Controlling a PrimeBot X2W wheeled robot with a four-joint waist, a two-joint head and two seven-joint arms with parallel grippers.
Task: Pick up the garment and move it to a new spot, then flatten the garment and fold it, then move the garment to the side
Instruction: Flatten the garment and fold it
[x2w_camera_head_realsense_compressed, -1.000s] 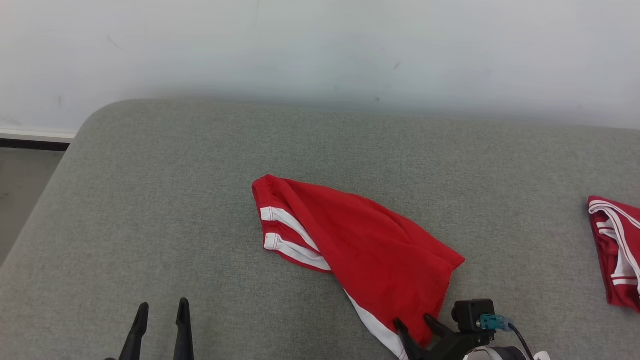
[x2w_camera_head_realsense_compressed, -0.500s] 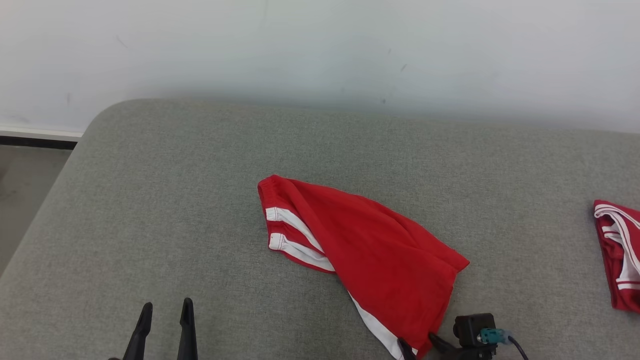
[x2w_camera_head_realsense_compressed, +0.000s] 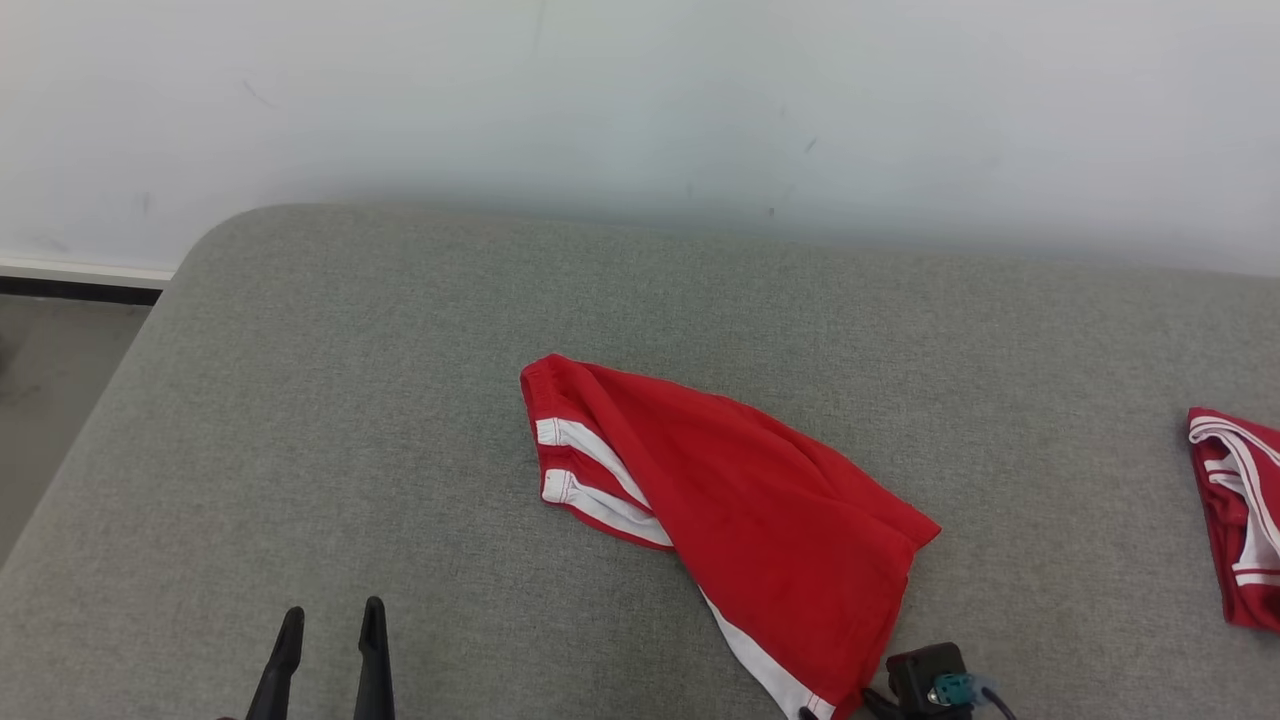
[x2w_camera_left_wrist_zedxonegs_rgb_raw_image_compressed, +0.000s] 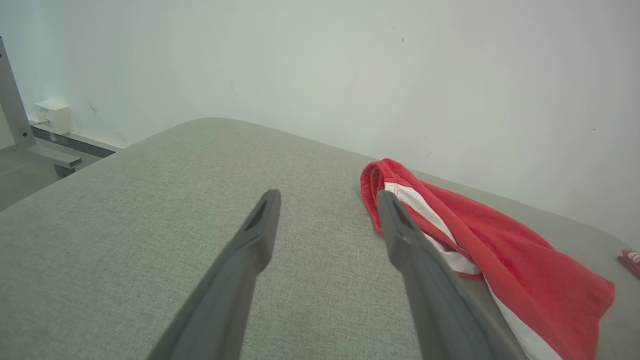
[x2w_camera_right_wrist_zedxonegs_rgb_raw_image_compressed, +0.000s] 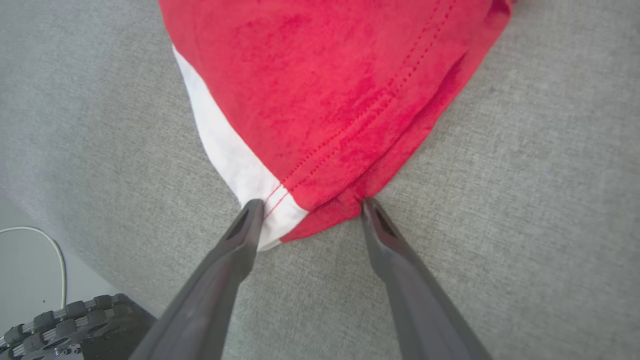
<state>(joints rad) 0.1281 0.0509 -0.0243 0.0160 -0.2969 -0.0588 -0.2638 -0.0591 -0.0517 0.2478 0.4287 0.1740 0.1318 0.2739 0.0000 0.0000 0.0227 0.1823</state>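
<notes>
Your garment (x2w_camera_head_realsense_compressed: 730, 520) lies rumpled on the surface (x2w_camera_head_realsense_compressed: 350, 400); flattening, folding and moving aside look undone. Right tool (x2w_camera_right_wrist_zedxonegs_rgb_raw_image_compressed: 311, 204) stands wide at the garment's near corner, empty; left tool (x2w_camera_head_realsense_compressed: 332, 608), also wide, well left of it.

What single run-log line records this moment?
shorts: crumpled on cushion | left gripper: open, apart from shorts | right gripper: open around hem corner
</notes>
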